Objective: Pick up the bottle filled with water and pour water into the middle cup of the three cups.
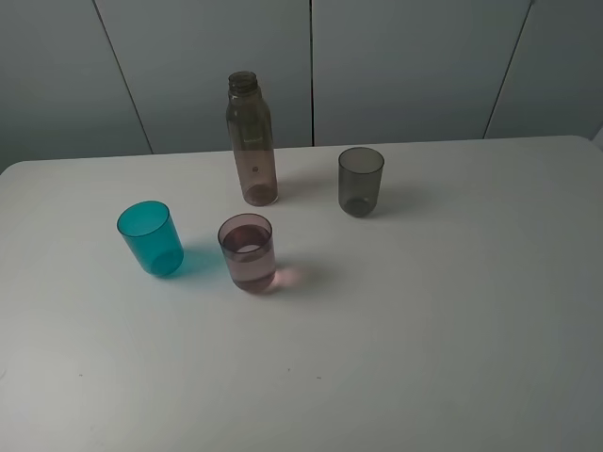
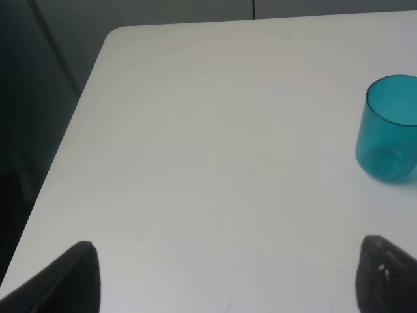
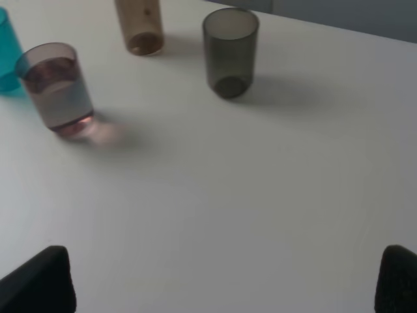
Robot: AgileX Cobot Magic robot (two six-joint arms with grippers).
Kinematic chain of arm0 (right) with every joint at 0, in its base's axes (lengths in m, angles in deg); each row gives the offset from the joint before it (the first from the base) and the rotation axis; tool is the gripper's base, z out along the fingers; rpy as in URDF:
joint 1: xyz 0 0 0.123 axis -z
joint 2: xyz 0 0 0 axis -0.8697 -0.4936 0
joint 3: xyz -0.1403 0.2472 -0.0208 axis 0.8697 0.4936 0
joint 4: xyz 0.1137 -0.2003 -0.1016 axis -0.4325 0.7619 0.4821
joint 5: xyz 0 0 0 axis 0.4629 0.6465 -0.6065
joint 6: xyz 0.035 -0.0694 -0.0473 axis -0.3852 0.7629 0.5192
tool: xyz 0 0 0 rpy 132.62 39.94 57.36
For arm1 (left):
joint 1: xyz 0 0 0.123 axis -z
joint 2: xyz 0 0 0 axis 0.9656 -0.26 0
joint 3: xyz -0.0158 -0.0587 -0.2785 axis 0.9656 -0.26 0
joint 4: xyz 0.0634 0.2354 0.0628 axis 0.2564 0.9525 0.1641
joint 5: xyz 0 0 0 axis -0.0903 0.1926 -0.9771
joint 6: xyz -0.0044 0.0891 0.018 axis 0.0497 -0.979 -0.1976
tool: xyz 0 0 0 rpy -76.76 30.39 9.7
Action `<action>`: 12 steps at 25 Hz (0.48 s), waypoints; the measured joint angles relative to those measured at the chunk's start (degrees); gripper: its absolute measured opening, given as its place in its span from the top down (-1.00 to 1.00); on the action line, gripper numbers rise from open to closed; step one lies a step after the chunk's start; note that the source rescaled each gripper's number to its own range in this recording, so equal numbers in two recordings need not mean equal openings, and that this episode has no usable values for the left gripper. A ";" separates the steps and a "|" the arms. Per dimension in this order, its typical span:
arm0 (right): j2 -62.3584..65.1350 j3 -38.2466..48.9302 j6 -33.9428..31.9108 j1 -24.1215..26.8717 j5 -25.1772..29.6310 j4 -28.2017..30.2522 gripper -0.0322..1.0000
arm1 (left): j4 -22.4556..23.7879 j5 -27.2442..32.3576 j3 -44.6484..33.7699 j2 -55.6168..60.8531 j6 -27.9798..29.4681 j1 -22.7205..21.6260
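the bottle (image 1: 252, 141) stands upright on the white table (image 1: 424, 320), toward the far side, capless, with nothing touching it. in the right wrist view only its lower part (image 3: 139, 25) shows. just in front of it sits the middle cup (image 1: 248, 252), the pinkish one, upright and holding water well up its wall; it is close to the bottle but not touching. the same cup (image 3: 56, 87) throws a pink glow onto the table beside it in the right wrist view.

the teal cup (image 1: 151, 237) stands beside the pink one, on its left in the high view, leaning a little in perspective, and it looks empty; the left wrist view catches it (image 2: 389, 128) near the edge of its picture. the grey cup (image 1: 361, 181) stands upright off to the bottle's right, apart from it, and it shows again (image 3: 229, 51) in the right wrist view.

neither arm appears in the high view. the left gripper (image 2: 228, 277) has its two dark fingertips spread wide over bare table, grasping nothing. the right gripper (image 3: 225, 280) is likewise released, fingertips far apart at the picture's corners, well short of the cups.
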 joint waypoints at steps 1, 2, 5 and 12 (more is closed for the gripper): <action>0.00 0.00 0.00 2.66 0.00 0.00 -0.99 | 0.00 0.00 0.00 0.00 0.00 0.00; 0.00 0.00 0.00 5.63 0.00 0.00 -0.99 | 0.00 0.00 0.00 0.00 0.00 0.00; 0.00 0.00 1.27 14.01 0.00 -0.57 -0.99 | 0.00 0.00 0.00 0.00 0.00 0.00; 0.97 0.00 5.22 25.17 0.00 -3.93 -0.99 | 0.00 0.00 0.00 0.00 0.00 0.00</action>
